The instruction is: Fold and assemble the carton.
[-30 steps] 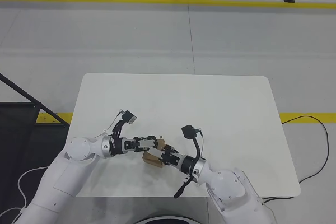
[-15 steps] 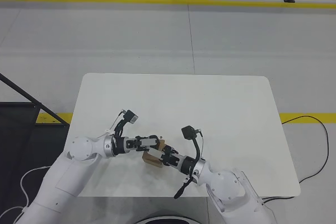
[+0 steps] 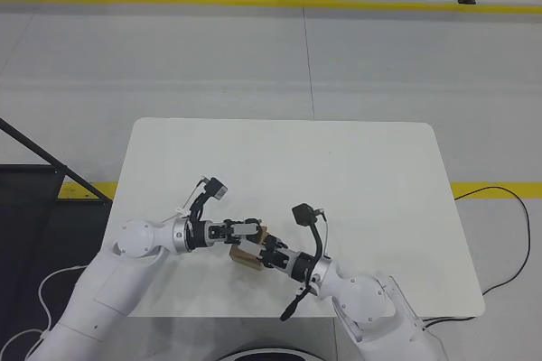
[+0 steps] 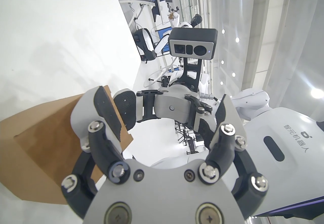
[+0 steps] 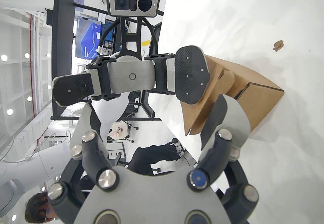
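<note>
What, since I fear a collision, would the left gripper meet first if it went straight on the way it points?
Probably the right gripper, which faces the left gripper head-on, close ahead; depth is unclear. The carton sits off to one side of that line.

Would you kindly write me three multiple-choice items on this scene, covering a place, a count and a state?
1. Where is the brown cardboard carton?
A. On the white rectangular table, between the left gripper and the right gripper.
B. Inside a plastic crate.
C. Held high above the table.
2. How many cartons are there?
A. Three.
B. One.
C. Two.
3. How are the left gripper's fingers?
A. Shut on the carton.
B. Shut empty.
C. Open.
Answers: 1 A, it rests on the tabletop between them; 2 B, a single carton shows; 3 C, they stand spread wide.
</note>
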### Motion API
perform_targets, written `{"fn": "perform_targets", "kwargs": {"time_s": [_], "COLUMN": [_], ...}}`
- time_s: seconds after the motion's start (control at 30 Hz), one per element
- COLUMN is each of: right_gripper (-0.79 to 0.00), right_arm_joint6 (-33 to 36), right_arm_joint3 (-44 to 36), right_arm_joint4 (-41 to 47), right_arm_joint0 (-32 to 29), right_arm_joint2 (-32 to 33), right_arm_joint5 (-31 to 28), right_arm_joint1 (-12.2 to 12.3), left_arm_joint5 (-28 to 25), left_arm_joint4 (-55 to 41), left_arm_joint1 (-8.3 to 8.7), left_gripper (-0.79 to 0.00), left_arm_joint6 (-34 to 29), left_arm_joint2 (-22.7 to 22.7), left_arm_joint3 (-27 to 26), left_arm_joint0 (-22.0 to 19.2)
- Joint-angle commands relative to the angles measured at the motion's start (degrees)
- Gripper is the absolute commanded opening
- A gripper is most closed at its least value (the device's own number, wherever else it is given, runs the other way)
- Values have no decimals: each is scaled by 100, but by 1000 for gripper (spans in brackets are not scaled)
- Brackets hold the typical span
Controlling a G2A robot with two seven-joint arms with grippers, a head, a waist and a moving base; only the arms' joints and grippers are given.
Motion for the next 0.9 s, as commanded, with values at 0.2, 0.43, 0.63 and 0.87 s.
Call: {"fn": "perform_targets", "kwargs": {"time_s": [0.2, 0.43, 0.63, 0.87], "right_gripper": [0, 0, 0, 0], "right_arm_joint6": [-83, -114, -153, -209], "right_arm_joint3": [-11, 3, 3, -31], "right_arm_joint4": [-65, -94, -121, -127], "right_arm_joint0": [8, 19, 24, -7], "right_arm_joint2": [-30, -77, -89, -83], "right_arm_joint5": [22, 33, 32, -71], "right_arm_joint1": [18, 30, 43, 63], "left_arm_joint5": [-17, -11, -11, -23], "left_arm_joint4": [1, 7, 23, 17], "left_arm_joint1": [-21, -31, -42, -51], "left_gripper": [0, 0, 0, 0], "left_arm_joint6": [-2, -21, -21, -30], "left_arm_joint2": [37, 49, 76, 84], "left_arm_joint3": [85, 132, 155, 162], "left_arm_joint0": [-46, -60, -63, -64]}}
